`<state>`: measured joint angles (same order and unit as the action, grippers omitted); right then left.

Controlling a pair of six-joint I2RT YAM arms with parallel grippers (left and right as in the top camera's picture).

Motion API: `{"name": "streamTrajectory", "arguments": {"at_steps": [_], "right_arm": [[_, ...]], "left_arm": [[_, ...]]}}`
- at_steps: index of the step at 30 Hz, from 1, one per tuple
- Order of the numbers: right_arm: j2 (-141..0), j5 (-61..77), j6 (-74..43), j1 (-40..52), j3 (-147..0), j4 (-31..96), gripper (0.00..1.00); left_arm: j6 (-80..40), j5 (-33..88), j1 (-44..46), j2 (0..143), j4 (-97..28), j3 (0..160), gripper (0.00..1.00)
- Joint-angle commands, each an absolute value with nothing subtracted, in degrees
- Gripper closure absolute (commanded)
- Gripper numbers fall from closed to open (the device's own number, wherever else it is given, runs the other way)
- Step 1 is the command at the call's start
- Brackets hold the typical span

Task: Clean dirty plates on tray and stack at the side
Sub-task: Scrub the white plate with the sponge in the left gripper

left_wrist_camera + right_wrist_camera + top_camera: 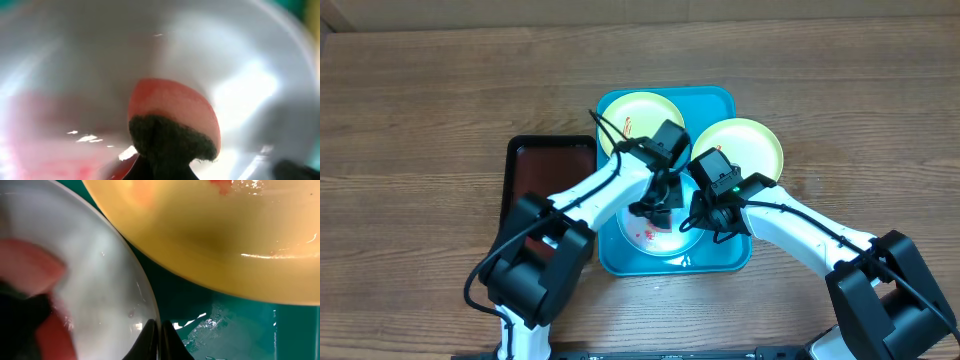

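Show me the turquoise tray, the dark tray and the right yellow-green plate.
turquoise tray (pixel 718 104): overhead view, far right corner.
dark tray (pixel 542 170): overhead view, bare floor.
right yellow-green plate (pixel 748 146): overhead view, centre.

Bright, even light from above keeps the tabletop (pixel 420 100) sharp, with soft shadows under the arms. Both wrist views are close and blurred; white glare streaks the wet tray (pixel 240 325).

White arms (pixel 595 190), black joints (pixel 535 262), black cables (pixel 470 288)

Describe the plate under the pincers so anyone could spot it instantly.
Find the turquoise tray mid-table. On its near half lies the light-blue-rimmed plate, white centre smeared red. The two yellow-green plates sit behind it; it alone is pale blue and white.
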<state>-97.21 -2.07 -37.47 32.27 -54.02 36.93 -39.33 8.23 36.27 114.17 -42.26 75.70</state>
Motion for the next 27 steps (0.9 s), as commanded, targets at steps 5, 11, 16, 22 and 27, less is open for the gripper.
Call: {"name": "streamTrajectory", "arguments": {"at_steps": [5,11,16,22,27], "right_arm": [[-99.13,-2.66,-37.50,32.14,-52.84,36.49,0.96],[-99.13,-2.68,-37.50,32.14,-52.84,36.58,0.96],[-99.13,-2.66,-37.47,32.14,-52.84,36.58,0.96],[-99.13,-2.66,-37.47,32.14,-52.84,36.67,0.96],[-99.13,-2.46,-37.47,32.14,-52.84,36.73,0.96]], "left_arm": [[-40.99,10.81,36.49,115.96,-44.56,74.35,0.96],[-41.91,8.60,33.21,115.96,-52.21,74.35,0.96],[-44.93,2.87,31.35,115.35,-53.78,74.41,0.96],[-45.25,-1.21,30.79,115.26,-49.76,74.78,0.96],[-45.25,-4.38,30.83,115.31,-45.58,74.78,0.96]]}}
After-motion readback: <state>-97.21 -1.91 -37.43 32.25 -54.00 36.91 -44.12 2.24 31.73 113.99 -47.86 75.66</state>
